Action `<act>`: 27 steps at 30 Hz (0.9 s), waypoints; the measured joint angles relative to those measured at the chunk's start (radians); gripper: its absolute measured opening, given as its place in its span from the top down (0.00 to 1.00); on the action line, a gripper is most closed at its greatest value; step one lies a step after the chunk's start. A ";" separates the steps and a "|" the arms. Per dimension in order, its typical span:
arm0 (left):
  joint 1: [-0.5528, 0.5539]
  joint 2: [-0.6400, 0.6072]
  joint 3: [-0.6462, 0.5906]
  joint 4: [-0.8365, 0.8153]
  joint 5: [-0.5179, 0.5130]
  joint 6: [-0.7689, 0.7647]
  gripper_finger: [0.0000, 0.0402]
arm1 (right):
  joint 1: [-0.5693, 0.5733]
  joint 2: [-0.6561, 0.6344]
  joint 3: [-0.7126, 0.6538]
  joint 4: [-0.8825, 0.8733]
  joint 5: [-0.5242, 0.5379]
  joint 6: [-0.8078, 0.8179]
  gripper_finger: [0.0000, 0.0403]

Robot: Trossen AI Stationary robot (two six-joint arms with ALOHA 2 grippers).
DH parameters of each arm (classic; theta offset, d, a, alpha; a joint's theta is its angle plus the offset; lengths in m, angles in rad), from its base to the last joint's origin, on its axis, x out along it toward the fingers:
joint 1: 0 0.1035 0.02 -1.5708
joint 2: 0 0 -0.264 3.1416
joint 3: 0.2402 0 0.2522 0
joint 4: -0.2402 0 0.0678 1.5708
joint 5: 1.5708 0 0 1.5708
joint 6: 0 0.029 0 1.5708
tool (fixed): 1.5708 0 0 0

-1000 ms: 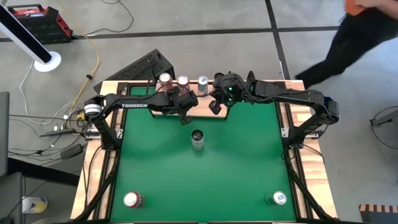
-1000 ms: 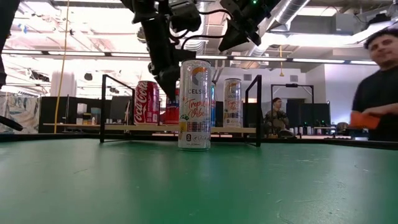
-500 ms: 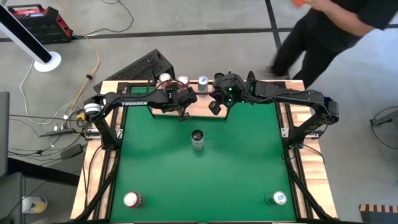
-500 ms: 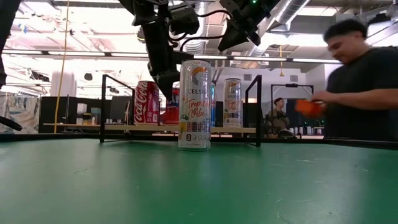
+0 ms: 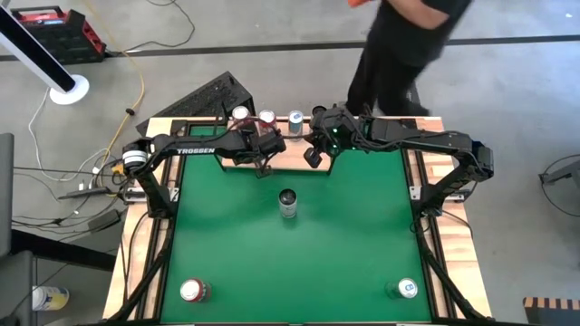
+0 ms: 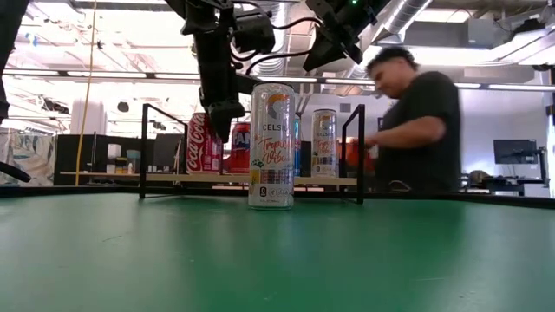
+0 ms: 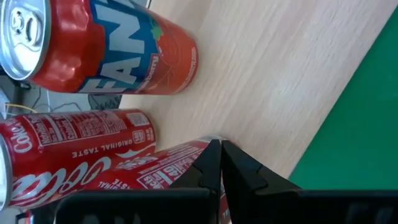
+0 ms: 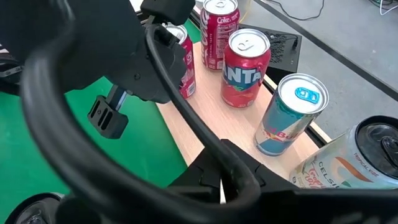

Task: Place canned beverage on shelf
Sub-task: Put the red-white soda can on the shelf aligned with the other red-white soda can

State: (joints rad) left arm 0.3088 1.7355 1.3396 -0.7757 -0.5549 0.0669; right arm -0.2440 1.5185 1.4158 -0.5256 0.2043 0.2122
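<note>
High view: the shelf [image 5: 281, 154] lies along the far edge of the green table [image 5: 227, 244], its long axis running left to right. Cans stand on it in a row, tops up: a Coke can [image 5: 240, 115], a Fanta can [image 5: 266, 118] and a blue can [image 5: 295, 119]. The left gripper [image 5: 265, 169] hangs at the shelf's near edge, and the right gripper [image 5: 313, 156] sits just beside it toward the right. A tall Celsius can [image 5: 287, 202] stands upright near the table's middle, apart from both grippers. Two more cans stand at the near corners, a red one [image 5: 191, 291] and a green one [image 5: 407, 288]. A person [image 5: 403, 45] is behind the table.

Low view: the Celsius can [image 6: 271, 146] stands upright, long axis vertical, label facing the camera, in front of the shelf [image 6: 251, 180]. The black rails and a second Celsius can [image 6: 324, 143] on the shelf show here. The left gripper [image 6: 218, 121] points down just left of the front can, not touching it.

Left wrist view: the left gripper [image 7: 221, 165] has its fingers pressed together on nothing, above the board [image 7: 280, 81]. The Fanta can [image 7: 106, 46] and two Coke cans [image 7: 81, 134] are close by.

Right wrist view: the right gripper [image 8: 222, 180] is likewise closed and empty. Only this view shows five cans on the shelf at once, including the blue can [image 8: 289, 115].
</note>
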 joint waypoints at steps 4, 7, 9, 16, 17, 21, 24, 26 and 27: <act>0.000 0.000 0.000 -0.009 -0.007 -0.004 1.00 | 0.000 0.000 0.000 0.000 0.000 0.000 0.93; 0.000 0.000 0.000 -0.028 -0.027 -0.020 1.00 | 0.002 0.000 0.000 0.000 0.000 0.000 0.95; 0.001 0.000 0.000 -0.022 -0.038 -0.024 1.00 | 0.002 0.001 0.000 -0.001 0.000 0.000 0.95; 0.004 0.000 -0.001 -0.012 -0.085 -0.081 1.00 | 0.002 0.001 0.000 0.000 0.000 -0.001 0.92; 0.006 0.000 -0.001 -0.009 -0.087 -0.090 1.00 | 0.002 0.001 0.000 0.001 0.000 -0.002 0.93; 0.022 0.000 -0.001 -0.007 -0.088 -0.113 1.00 | 0.002 0.001 0.000 0.002 0.000 -0.003 0.95; 0.033 0.001 -0.001 -0.008 -0.088 -0.129 1.00 | 0.002 0.001 0.000 0.002 0.000 -0.003 0.95; 0.039 0.001 -0.002 -0.021 -0.089 -0.137 1.00 | 0.002 0.001 0.000 -0.003 0.000 -0.002 0.93; 0.042 0.001 -0.002 -0.026 -0.088 -0.140 1.00 | 0.002 -0.001 0.000 -0.001 0.000 -0.003 0.92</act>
State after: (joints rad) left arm 0.3508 1.7363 1.3373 -0.8021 -0.6430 -0.0728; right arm -0.2422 1.5177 1.4160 -0.5268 0.2043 0.2096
